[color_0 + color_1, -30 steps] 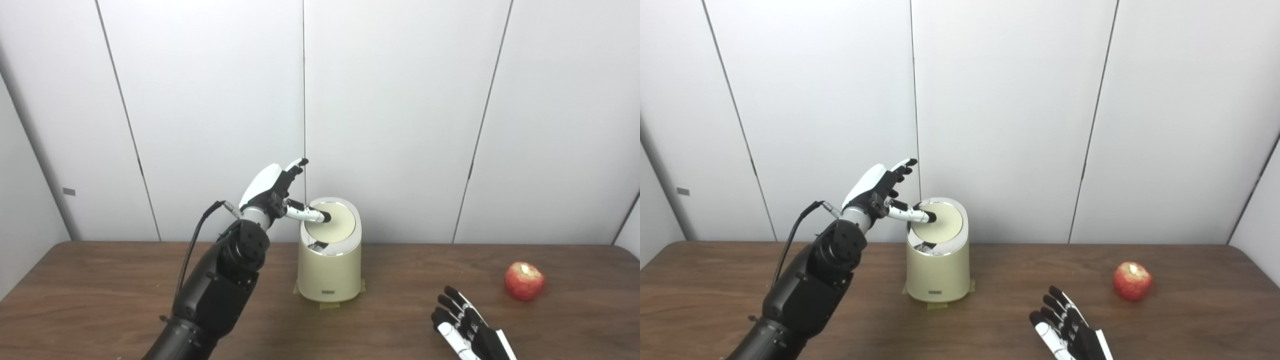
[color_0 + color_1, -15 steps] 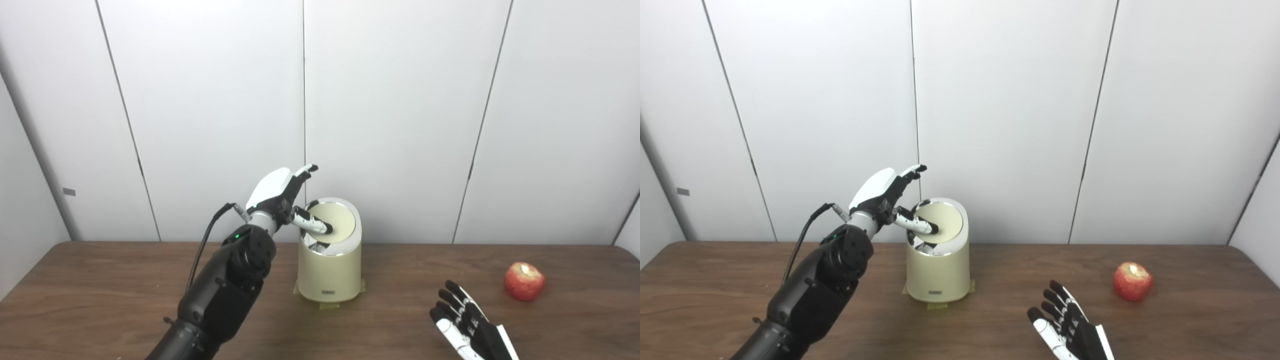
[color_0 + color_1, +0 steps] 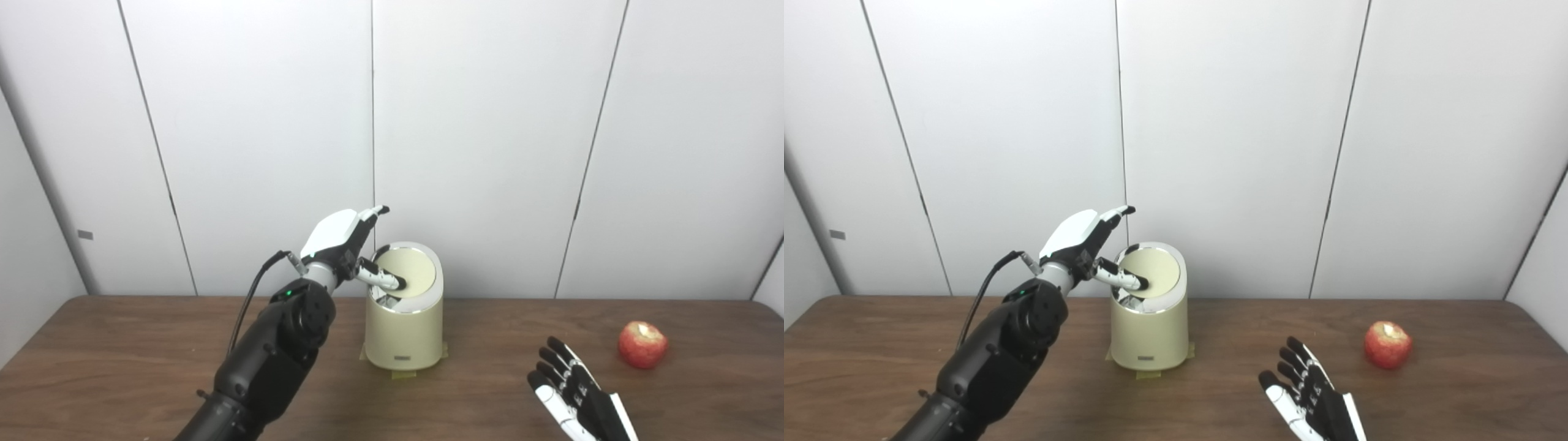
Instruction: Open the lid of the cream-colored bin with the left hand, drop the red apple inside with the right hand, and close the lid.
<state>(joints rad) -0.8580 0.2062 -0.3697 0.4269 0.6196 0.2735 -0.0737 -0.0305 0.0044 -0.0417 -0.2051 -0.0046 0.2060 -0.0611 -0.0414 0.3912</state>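
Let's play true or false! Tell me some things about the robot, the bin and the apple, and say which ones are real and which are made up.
1. The red apple lies on the table. True.
2. The right hand holds the apple. False: it is open and apart from it.
3. The left hand has a finger on the bin's lid. True.
4. The cream-colored bin lies tipped over. False: it stands upright.

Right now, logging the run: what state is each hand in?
Left hand: open, holding nothing, one finger on the bin lid.
Right hand: open, empty, fingers spread above the table, apart from the apple.
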